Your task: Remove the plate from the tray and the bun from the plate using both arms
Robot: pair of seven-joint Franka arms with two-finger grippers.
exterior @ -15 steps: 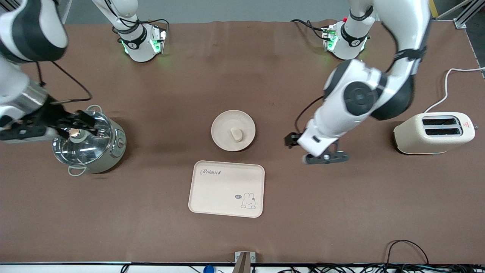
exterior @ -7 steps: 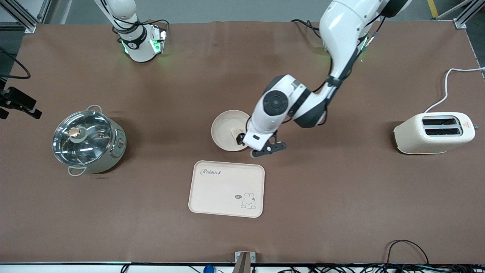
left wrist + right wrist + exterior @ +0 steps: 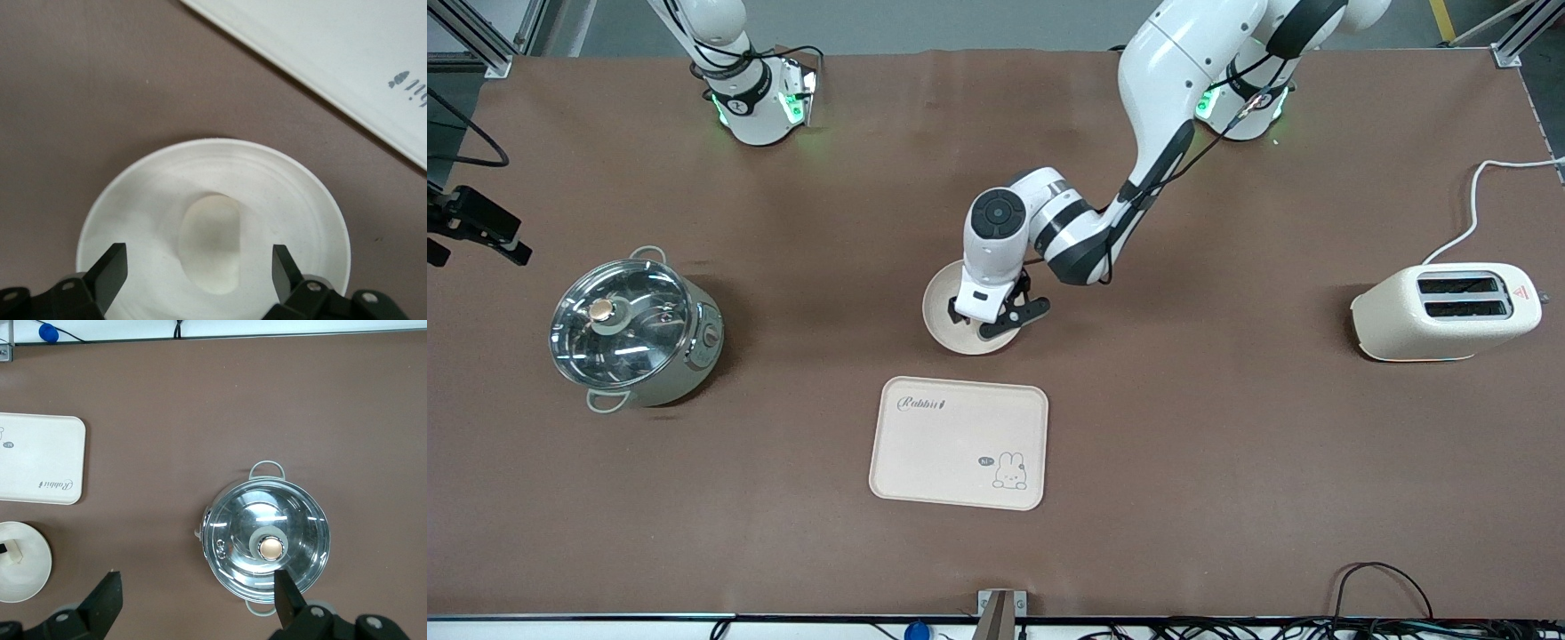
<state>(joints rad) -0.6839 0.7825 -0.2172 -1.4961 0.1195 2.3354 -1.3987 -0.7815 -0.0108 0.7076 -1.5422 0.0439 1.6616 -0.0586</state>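
Observation:
The round cream plate [image 3: 940,313] lies at the table's middle, just farther from the front camera than the tray. In the left wrist view the plate [image 3: 133,200] holds the pale oval bun [image 3: 210,243]. My left gripper [image 3: 199,270] is open and low over the plate, one finger on each side of the bun, not touching it. In the front view the left gripper [image 3: 996,318] covers the bun. My right gripper [image 3: 197,600] is open and empty, high over the table beside the pot, and shows at the edge of the front view [image 3: 482,233].
The cream rabbit tray [image 3: 959,442] lies nearer to the front camera than the plate. A steel pot with a glass lid [image 3: 636,329] stands toward the right arm's end. A cream toaster [image 3: 1445,311] stands toward the left arm's end.
My left gripper has swung in from the toaster's side to over the plate and bun. My right gripper rose from high above the pot lid, then stayed nearly still.

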